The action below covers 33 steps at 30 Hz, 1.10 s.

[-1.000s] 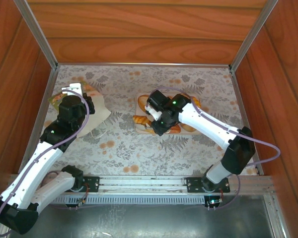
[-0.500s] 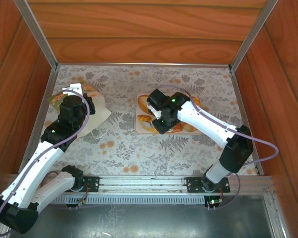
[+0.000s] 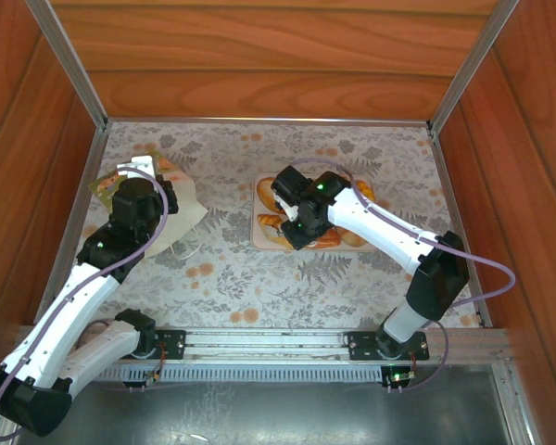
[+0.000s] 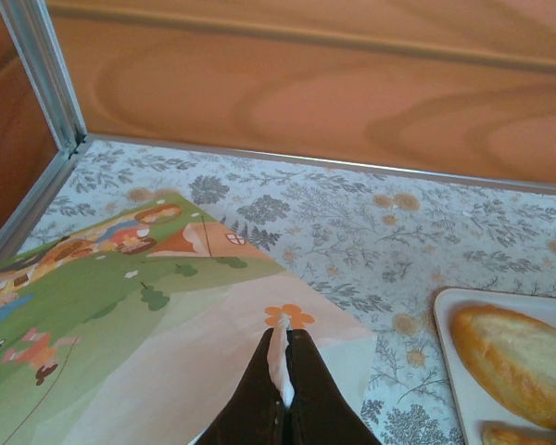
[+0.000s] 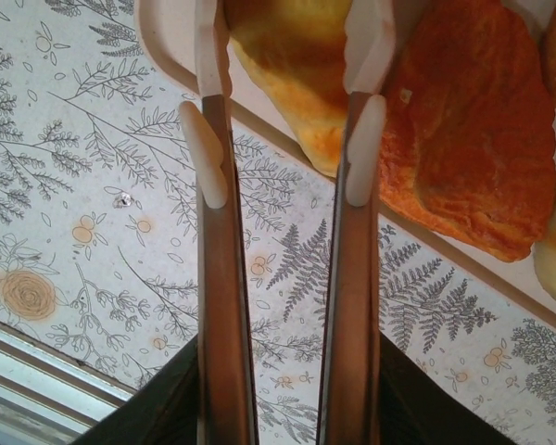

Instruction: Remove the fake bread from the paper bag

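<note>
The paper bag (image 3: 183, 218) lies flat at the left, its green print (image 4: 120, 287) facing up. My left gripper (image 3: 164, 197) is shut on nothing, above the bag. Several pieces of fake bread (image 3: 331, 239) lie on the pale tray (image 3: 259, 190) at the centre. My right gripper (image 3: 292, 224) hangs over the tray's near left part, and its fingers (image 5: 287, 37) are open above a golden roll (image 5: 292, 65). An orange croissant (image 5: 473, 139) lies right beside it. A long roll (image 4: 510, 357) shows on the tray (image 4: 445, 320).
The floral tablecloth (image 3: 232, 278) covers the table, which wooden walls and metal corner posts (image 3: 69, 65) enclose. The bag's cord handle (image 3: 178, 248) trails toward the near side. The rail (image 3: 259, 343) carrying the arm bases runs along the near edge.
My right gripper has shifted slightly back and left over the tray, and the roll that stuck out past the tray's left edge now lies over the tray. The left arm has stayed still.
</note>
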Each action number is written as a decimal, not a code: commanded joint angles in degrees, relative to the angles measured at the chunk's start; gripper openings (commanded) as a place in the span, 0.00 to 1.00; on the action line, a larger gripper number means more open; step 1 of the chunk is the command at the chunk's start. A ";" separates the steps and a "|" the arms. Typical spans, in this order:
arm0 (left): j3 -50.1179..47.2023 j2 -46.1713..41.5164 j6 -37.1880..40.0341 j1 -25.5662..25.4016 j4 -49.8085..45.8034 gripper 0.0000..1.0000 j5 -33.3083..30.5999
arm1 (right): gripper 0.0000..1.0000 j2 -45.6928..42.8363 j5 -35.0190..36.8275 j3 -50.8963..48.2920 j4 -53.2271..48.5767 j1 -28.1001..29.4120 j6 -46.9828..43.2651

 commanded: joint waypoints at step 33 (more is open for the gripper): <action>0.71 0.14 -0.51 0.32 0.52 0.00 0.64 | 0.46 -6.21 0.88 -9.69 12.43 0.25 -5.96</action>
